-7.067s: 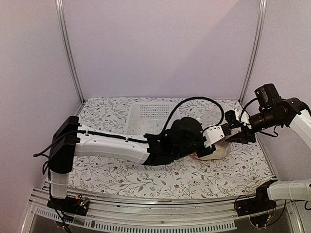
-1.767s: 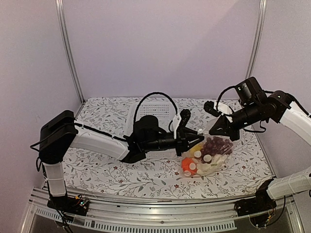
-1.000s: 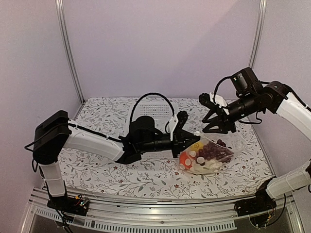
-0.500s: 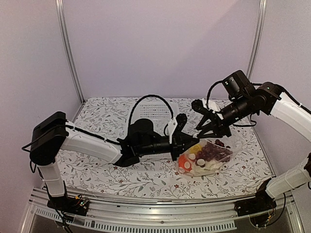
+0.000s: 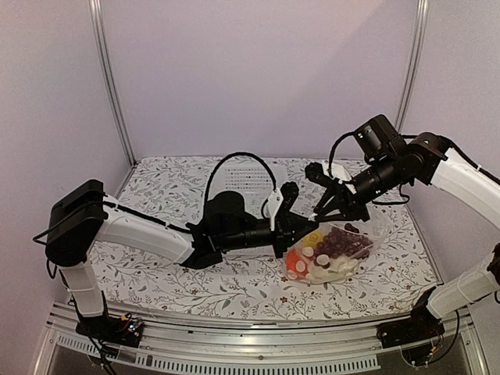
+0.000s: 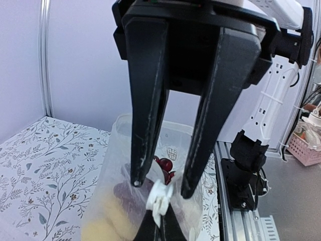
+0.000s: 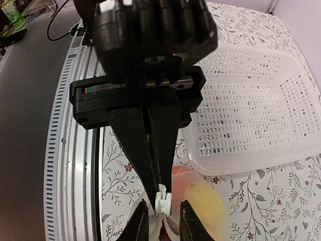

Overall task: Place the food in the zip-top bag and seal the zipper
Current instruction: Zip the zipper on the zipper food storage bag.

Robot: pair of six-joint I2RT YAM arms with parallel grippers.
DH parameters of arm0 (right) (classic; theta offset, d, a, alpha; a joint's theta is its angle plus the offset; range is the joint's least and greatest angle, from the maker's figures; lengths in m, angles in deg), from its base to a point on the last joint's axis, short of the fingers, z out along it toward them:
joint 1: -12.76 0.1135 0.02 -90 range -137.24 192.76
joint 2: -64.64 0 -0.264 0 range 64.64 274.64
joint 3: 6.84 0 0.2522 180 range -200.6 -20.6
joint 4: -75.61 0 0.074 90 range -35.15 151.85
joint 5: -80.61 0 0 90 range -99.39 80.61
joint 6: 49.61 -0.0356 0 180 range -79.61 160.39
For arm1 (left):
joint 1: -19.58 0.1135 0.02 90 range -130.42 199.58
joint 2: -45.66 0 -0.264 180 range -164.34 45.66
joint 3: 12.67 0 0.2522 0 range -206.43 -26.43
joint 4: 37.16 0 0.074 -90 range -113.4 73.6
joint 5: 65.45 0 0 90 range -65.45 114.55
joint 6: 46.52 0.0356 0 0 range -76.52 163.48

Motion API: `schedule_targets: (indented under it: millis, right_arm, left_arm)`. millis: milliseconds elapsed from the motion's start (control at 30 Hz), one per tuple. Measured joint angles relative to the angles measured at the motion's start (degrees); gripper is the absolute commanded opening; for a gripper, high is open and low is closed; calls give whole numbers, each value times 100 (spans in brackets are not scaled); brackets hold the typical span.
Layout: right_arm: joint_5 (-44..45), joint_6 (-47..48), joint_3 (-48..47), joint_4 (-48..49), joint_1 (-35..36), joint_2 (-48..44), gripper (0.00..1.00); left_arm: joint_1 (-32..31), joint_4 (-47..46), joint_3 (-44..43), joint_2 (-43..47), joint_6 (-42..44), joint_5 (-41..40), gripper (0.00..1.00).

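Observation:
The zip-top bag (image 5: pixel 373 231) lies right of centre with grapes (image 5: pixel 344 241), an orange pumpkin (image 5: pixel 294 262), a yellow piece (image 5: pixel 314 237) and cauliflower (image 5: pixel 336 270) inside. My left gripper (image 5: pixel 305 226) is shut on the white slider (image 6: pixel 159 197) at the bag's mouth edge; the slider also shows in the right wrist view (image 7: pixel 161 202). My right gripper (image 5: pixel 319 214) is open, with one finger on each side of the slider and of the left fingertips (image 7: pixel 159 186). The red pepper is hidden.
The white perforated basket (image 5: pixel 242 183) stands behind the left arm, and its near rim shows in the right wrist view (image 7: pixel 251 100). The table's metal front rail (image 7: pixel 75 165) lies near the bag. The floral cloth (image 5: pixel 156 273) covers the table.
My right gripper has moved left until it straddles the left fingertips. The bag's mouth end has shifted slightly left with my left gripper. The food stays in the bag.

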State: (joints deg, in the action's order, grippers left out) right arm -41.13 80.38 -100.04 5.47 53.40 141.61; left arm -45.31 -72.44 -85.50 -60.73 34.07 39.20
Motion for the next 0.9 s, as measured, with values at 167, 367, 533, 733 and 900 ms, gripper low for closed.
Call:
schedule_targets:
  millis: [167, 367, 533, 733, 900]
  right_arm:
    - [17, -2, 0, 0, 39, 15, 19]
    - [81, -11, 0, 7, 63, 101, 6]
    - [120, -7, 0, -2, 68, 105, 3]
    - [186, 15, -11, -17, 105, 186, 3]
    - [271, 37, -35, -61, 131, 223, 3]
  left_arm:
    - [0, 0, 0, 0, 0, -13, 0]
    - [0, 4, 0, 0, 0, -22, 0]
    - [0, -35, 39, 2, -2, -50, 0]
    - [-28, -170, 413, 247, -33, -225, 0]
    - [-122, -225, 811, 601, -52, -501, 0]
